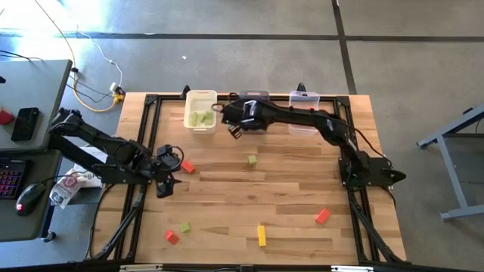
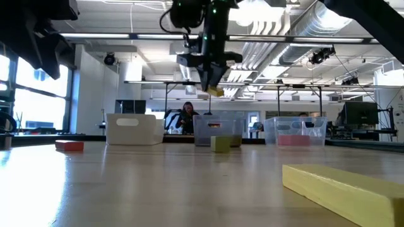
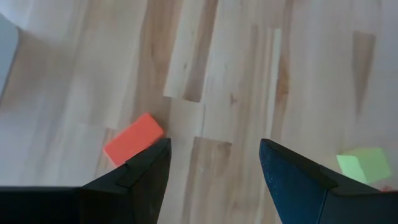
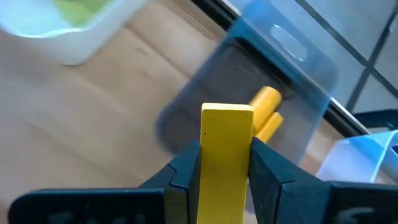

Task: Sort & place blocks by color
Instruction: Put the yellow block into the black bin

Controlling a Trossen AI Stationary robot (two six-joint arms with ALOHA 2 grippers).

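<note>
Right hand (image 4: 225, 163) clamped on 1 yellow rectangular block (image 4: 226, 152), held above the dark grey plastic bin (image 4: 249, 93) at the surface's far edge for sorting with matching yellows; left hand (image 3: 214, 171) part open near the left edge.

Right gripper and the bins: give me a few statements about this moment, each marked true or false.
1. The right gripper is shut on a yellow block. True.
2. The white bin holds red blocks. False: it holds light green blocks.
3. The dark grey bin already has yellow pieces in it. True.
4. The left gripper is clamped on the red block. False: its fingers are open and the block lies on the table beside one finger.
5. A light green block lies loose on the table. True.
</note>
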